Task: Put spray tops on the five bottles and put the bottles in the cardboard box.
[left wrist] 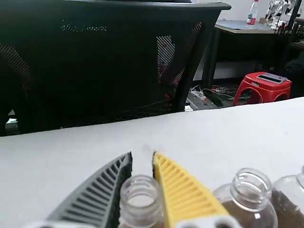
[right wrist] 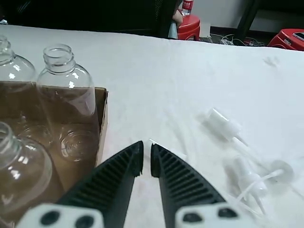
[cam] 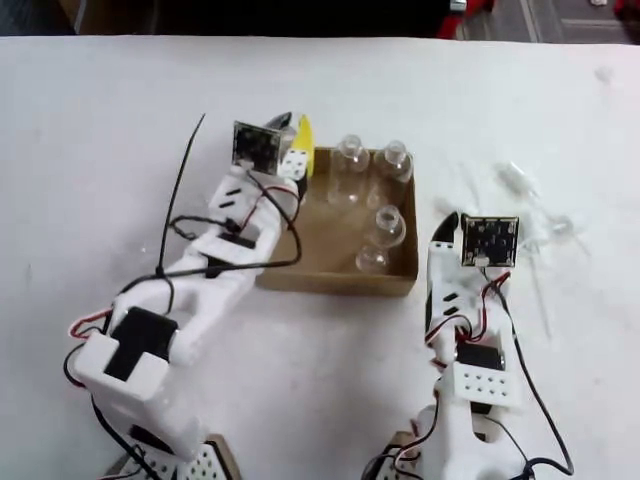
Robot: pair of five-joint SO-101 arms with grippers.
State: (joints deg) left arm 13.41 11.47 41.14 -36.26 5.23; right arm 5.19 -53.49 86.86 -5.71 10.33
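bottle (left wrist: 140, 202) is gripped at the neck by left hand (left wrist: 142, 157), seemingly at upper-left corner of cardboard box (cam: 335, 278), mid-frame. right hand (right wrist: 147, 148) is held closed, empty; spray tops (cam: 515, 180) are scattered on the surface at frame right.

Only the neck of the held bottle (left wrist: 140, 202) clears the left wrist view's edge; from above, the left gripper (cam: 292, 125) covers it. Spray tops (cam: 515, 178) fade into the white table (cam: 100, 120), too faint to count.
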